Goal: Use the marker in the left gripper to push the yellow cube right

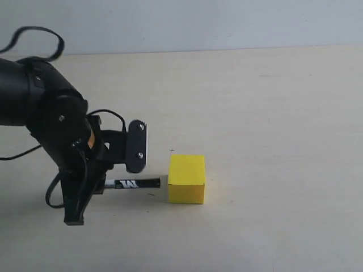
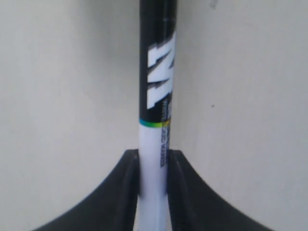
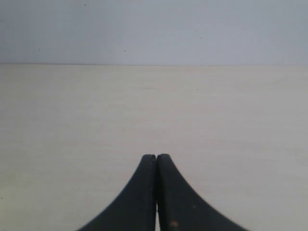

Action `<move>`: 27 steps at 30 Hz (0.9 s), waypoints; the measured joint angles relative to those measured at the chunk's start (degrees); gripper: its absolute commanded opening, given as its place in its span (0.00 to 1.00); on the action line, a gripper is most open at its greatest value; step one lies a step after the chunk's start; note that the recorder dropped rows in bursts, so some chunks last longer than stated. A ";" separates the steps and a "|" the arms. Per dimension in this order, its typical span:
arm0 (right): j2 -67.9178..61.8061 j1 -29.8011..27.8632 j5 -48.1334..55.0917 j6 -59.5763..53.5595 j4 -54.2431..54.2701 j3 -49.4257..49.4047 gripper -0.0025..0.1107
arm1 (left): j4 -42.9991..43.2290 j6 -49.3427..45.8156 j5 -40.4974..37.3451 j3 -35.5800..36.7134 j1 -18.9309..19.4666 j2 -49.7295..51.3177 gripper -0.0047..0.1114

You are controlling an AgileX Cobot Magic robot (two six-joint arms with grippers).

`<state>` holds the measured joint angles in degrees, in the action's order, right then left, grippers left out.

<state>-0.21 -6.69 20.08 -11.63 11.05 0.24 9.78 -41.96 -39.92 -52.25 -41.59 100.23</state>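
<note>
The yellow cube (image 1: 186, 178) sits on the pale table, near the centre in the exterior view. My left gripper (image 1: 102, 185) is shut on the marker (image 1: 134, 183), which lies level just above the table and points right at the cube. Its black end stops a small gap short of the cube's left face. In the left wrist view the marker (image 2: 156, 96) runs out from between the black fingers (image 2: 129, 166) of the left gripper (image 2: 154, 161), which clamp its white barrel; the cube is out of that view. My right gripper (image 3: 156, 158) is shut with nothing in it.
The pale table (image 1: 272, 113) stretches right of and behind the cube up to a light wall. Loose black cables (image 1: 39, 37) loop off the left arm at the far left. The right wrist view holds only table (image 3: 154, 106) and wall.
</note>
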 measured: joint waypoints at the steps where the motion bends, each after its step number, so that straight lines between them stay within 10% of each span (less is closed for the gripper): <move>1: 0.00 0.00 0.00 0.00 0.00 0.00 0.02 | 0.15 0.00 0.00 0.00 0.99 -1.23 0.04; 8: 0.00 0.00 0.00 0.00 0.00 0.00 0.02 | 1.23 -4.03 -6.52 0.00 12.22 -8.21 0.04; 27: 0.00 0.00 0.00 0.00 0.00 0.00 0.02 | -1.07 -5.96 -3.50 4.42 11.51 -8.19 0.04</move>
<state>-0.21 -6.69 20.08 -11.63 11.05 0.24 8.71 -47.92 -43.42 -47.84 -30.08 92.04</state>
